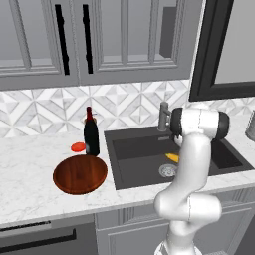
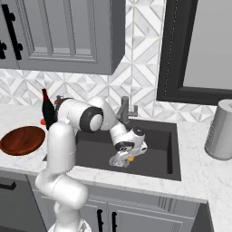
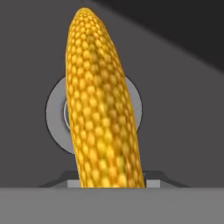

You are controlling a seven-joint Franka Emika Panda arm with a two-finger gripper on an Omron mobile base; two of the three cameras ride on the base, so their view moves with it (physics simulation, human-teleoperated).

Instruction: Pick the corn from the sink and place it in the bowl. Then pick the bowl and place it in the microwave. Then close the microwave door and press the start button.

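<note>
The yellow corn point(image 3: 103, 100) stands between my gripper's point(image 3: 111, 183) two fingertips, which press on its lower end from both sides, so the gripper is shut on the corn. Behind it lies the round metal drain point(image 3: 54, 113) of the dark sink point(image 1: 139, 149). In the right base view the gripper point(image 2: 123, 159) is low inside the sink point(image 2: 158, 149) with the corn point(image 2: 131, 158) at its tips. The corn point(image 1: 172, 158) also peeks out beside my arm. The reddish-brown bowl point(image 1: 80, 174) sits empty on the counter left of the sink. The microwave is out of view.
A dark bottle point(image 1: 91, 134) and a small flat red thing point(image 1: 78, 147) stand just behind the bowl. The faucet point(image 1: 163, 116) rises at the sink's back edge. A grey canister point(image 2: 222, 129) sits on the counter to the right. A black-framed panel point(image 2: 199, 50) hangs above.
</note>
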